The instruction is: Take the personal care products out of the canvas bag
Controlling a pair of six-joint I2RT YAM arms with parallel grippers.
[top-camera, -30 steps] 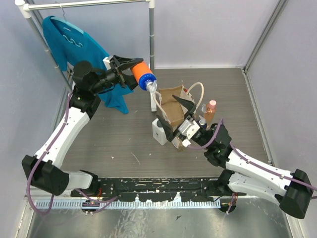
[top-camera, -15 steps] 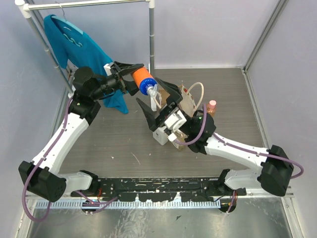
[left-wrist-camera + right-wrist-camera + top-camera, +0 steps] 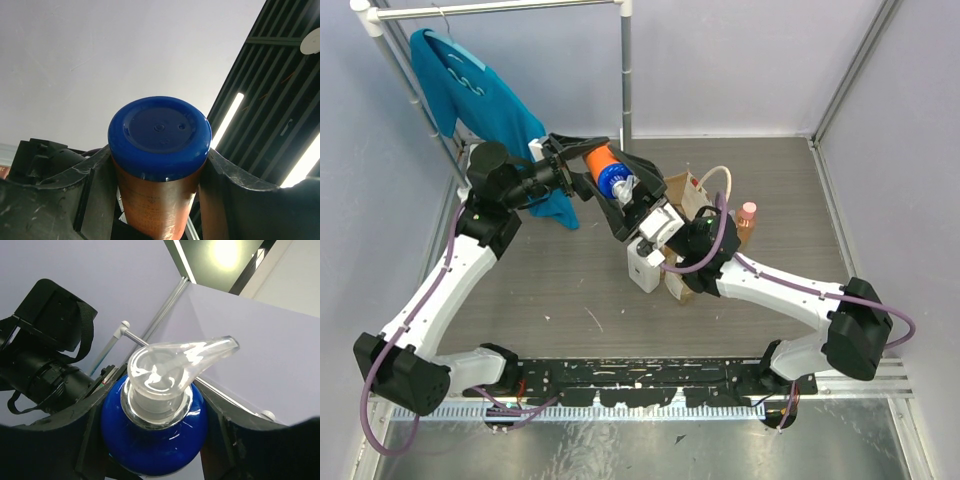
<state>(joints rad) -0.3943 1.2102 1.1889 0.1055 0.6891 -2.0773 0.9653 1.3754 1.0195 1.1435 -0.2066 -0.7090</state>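
Grey walls close round a dark table (image 3: 570, 280), with a teal garment (image 3: 470, 90) hanging on the rack (image 3: 626, 70) at far left. Right of it the left gripper (image 3: 588, 168) holds the orange bottle (image 3: 604, 163) in the air, out of the bag, pump end pointing right. The right gripper (image 3: 156, 415) meets that end. Behind its arm stands the bag (image 3: 692, 190), with a white bottle (image 3: 644, 266) just in front on the table and a pink bottle (image 3: 747, 222) beside it on the right. The risk, as I judge it, lies in the handover: if the left jaws let go before the right ones bite, the bottle drops. The blue shoulder is round and glossy, so a shallow hold could slip, and two arms pulling at once could strain the clear pump. The left gripper pinches the bottle near its blue base, a finger pressed on each side. The right gripper's fingers flank the blue shoulder under the pump, partly spread; they look to be touching it, but I cannot tell whether they truly grip.
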